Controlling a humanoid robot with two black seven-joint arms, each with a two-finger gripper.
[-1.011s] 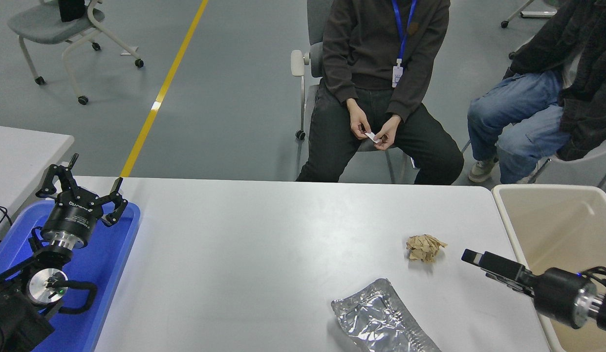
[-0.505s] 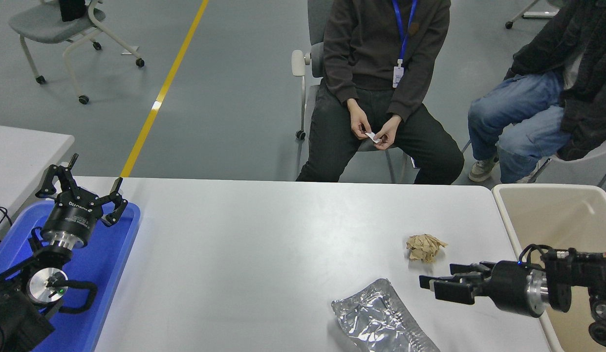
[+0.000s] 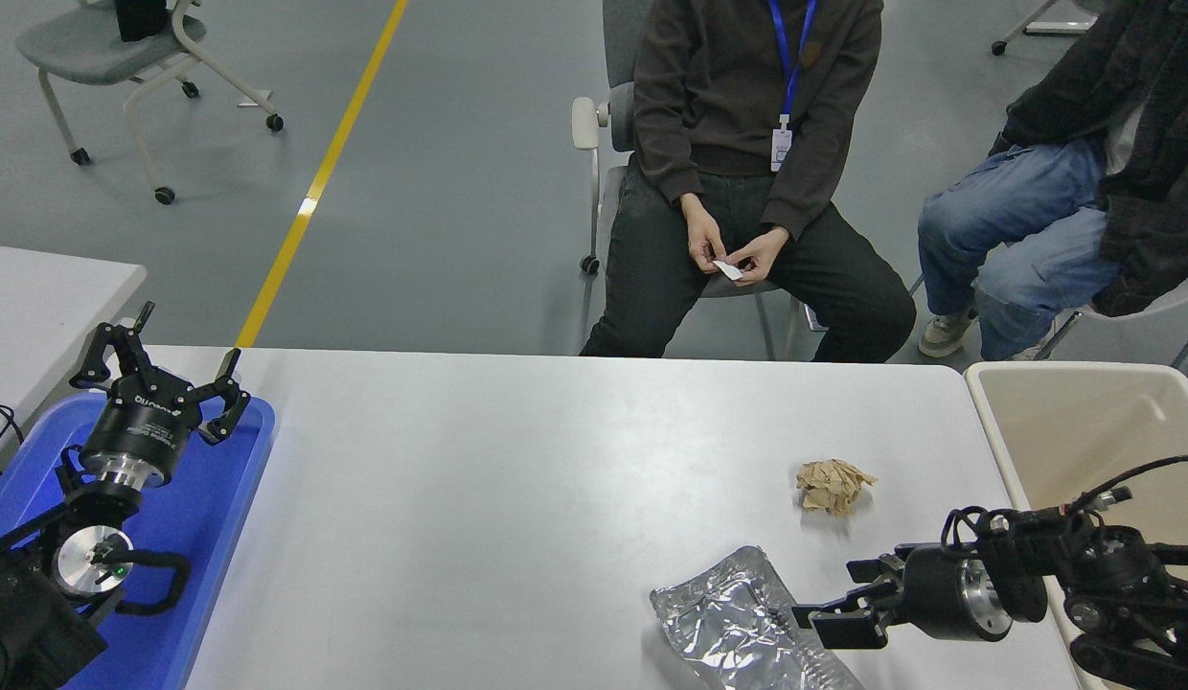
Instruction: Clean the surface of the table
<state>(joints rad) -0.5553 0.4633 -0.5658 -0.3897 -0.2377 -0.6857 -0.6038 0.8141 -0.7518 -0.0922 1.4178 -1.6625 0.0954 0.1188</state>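
The table surface [image 3: 517, 479] is a wide grey-white top. On it lie a crumpled brown paper ball [image 3: 833, 485] at the right and a flattened silver foil bag [image 3: 742, 628] near the front edge. My right gripper [image 3: 829, 609] comes in from the right, low over the foil bag's right side, with its fingers apart and nothing between them. My left gripper [image 3: 163, 369] stays parked at the lower left above the blue tray, fingers spread open.
A blue tray [image 3: 225, 498] sits on the table's left end. A beige bin [image 3: 1083, 431] stands off the right end. Two people sit on chairs beyond the far edge; one holds a small white slip [image 3: 729, 269]. A smaller white table [image 3: 38, 297] is at left.
My right arm has swung left and toward the front edge, from beside the bin to the foil bag's right side. The left arm has not moved.
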